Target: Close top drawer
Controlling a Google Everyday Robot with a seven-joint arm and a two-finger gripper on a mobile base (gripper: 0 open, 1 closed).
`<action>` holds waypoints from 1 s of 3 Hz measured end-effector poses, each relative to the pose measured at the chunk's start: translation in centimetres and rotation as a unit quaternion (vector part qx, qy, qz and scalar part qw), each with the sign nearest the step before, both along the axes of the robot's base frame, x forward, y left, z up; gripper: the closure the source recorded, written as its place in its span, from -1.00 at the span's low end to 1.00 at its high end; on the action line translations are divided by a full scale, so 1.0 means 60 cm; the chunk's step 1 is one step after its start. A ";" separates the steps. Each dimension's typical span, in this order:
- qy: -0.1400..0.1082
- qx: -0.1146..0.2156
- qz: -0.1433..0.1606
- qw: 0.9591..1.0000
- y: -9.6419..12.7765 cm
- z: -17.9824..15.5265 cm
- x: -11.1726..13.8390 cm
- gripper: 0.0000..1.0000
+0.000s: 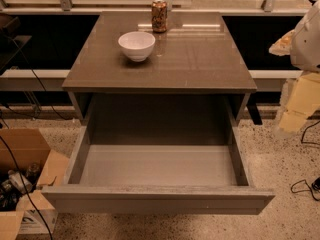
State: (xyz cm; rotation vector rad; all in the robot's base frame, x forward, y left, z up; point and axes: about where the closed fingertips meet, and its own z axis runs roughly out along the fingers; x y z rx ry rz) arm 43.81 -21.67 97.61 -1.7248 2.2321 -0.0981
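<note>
The top drawer [157,200] is pulled far out of the grey cabinet toward me. Its plain flat front panel runs along the bottom of the view, and its pale grey floor [159,165] is bare. My gripper [296,109] hangs at the right edge of the view, beside the cabinet's right side. It is above the floor, to the right of the drawer's right wall, and touches nothing. The lower drawer fronts are hidden under the open drawer.
On the cabinet top [200,59] stand a white bowl [136,45] and a drink can [159,16]. An open cardboard box [22,184] with clutter sits on the floor at the left. Cables [305,186] lie on the speckled floor at the right.
</note>
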 end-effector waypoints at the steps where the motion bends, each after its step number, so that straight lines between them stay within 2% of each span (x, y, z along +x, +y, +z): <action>1: -0.002 0.000 0.000 1.000 0.000 0.001 0.000 -0.97; 2: -0.006 0.000 0.000 1.000 0.001 0.005 0.000 -0.52; 3: 0.012 0.020 -0.016 1.000 0.006 -0.033 -0.027 -0.06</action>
